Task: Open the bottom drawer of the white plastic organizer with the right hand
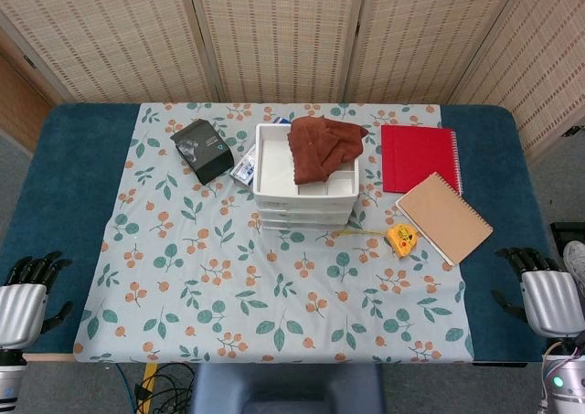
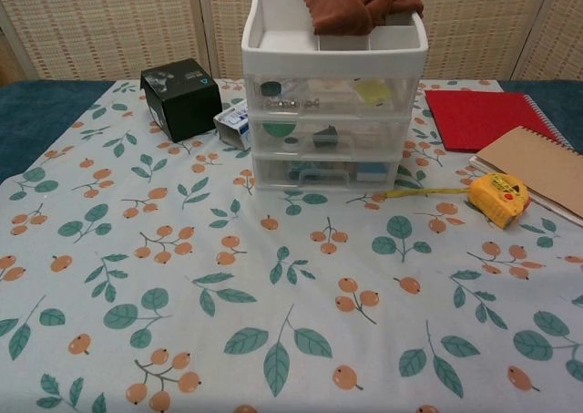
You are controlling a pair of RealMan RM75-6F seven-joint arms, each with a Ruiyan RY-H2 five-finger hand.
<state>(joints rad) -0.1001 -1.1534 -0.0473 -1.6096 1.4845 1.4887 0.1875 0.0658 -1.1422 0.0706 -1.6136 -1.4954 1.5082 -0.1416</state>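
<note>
Right hand (image 1: 548,297) sits at the lower right edge of the head view, off the patterned cloth (image 1: 183,295) on the blue table (image 1: 82,176), fingers apart and holding nothing. Left hand (image 1: 23,300) mirrors it at the lower left edge, also empty with its fingers spread. Neither hand shows in the chest view.

At upper centre of the head view stands the organizer (image 1: 304,190), a brown cloth (image 1: 322,147) heaped in its open top tray. From the right hand it lies up and to the left, well apart, with a yellow tape measure (image 1: 402,238) and a tan notebook (image 1: 443,217) on the table between them (the tape's blade trails toward the foot of the organizer). In the chest view the bottom drawer (image 2: 332,172) is the lowest of three clear fronts, flush with the others and so judged shut; it rests just above the cloth, and its long axis runs left to right across the frame, face turned toward the robot.

The two hands look about equally far from the organizer, so the choice of the right rests on the task alone. As I judge it, the hand must travel up-left over the tape measure, come down low to the table and meet the front square on, then draw straight back toward the bottom of the frame.
</note>
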